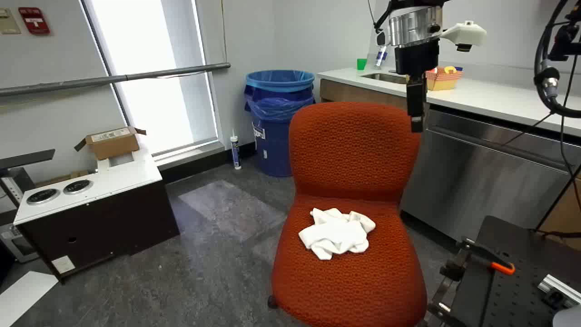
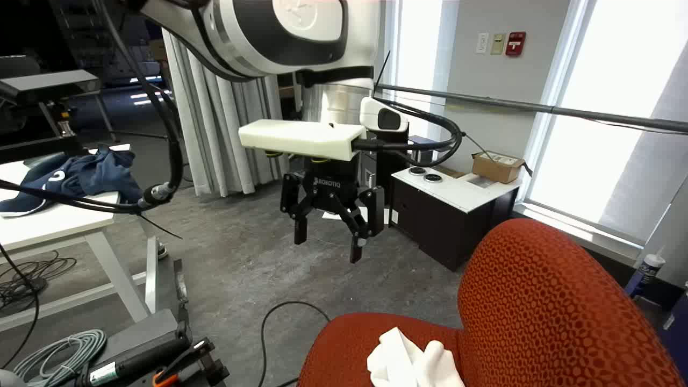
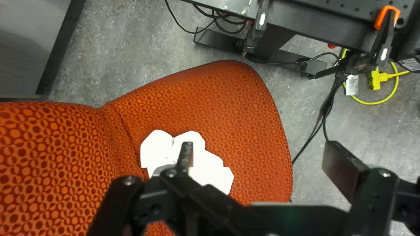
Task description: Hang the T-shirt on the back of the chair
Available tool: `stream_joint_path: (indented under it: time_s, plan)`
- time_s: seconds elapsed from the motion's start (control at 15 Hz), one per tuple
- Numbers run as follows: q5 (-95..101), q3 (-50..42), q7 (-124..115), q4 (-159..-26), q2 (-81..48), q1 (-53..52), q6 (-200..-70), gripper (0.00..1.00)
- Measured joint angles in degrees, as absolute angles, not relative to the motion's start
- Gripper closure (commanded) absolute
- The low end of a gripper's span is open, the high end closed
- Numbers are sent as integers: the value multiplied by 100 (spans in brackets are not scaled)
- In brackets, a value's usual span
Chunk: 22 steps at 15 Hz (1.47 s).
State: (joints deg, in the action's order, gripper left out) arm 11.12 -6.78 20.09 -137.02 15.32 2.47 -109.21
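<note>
Lying crumpled, bunched: white T-shirt (image 1: 336, 234) | on red-orange chair seat (image 1: 349, 288) | pincer (image 2: 327, 251) spread apart

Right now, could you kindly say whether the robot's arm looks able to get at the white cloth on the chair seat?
Probably yes: the open gripper hangs higher than the seat, nothing lies over the bunched white cloth, and the chair back stands to one side.

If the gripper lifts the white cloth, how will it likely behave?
Probably floppy: the cloth lies crumpled in folds. Likely light, as it covers only part of the seat. Being bunched up, it might unfurl and dangle.
</note>
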Motion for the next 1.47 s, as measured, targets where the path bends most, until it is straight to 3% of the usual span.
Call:
stream_joint_path:
  time_s: [0.93, 1.47]
  plan:
    - [1112, -707, 2009, -13702, 1510, 256, -10961, 0]
    - [926, -1080, 1997, -13509, 940, 517, -12167, 0]
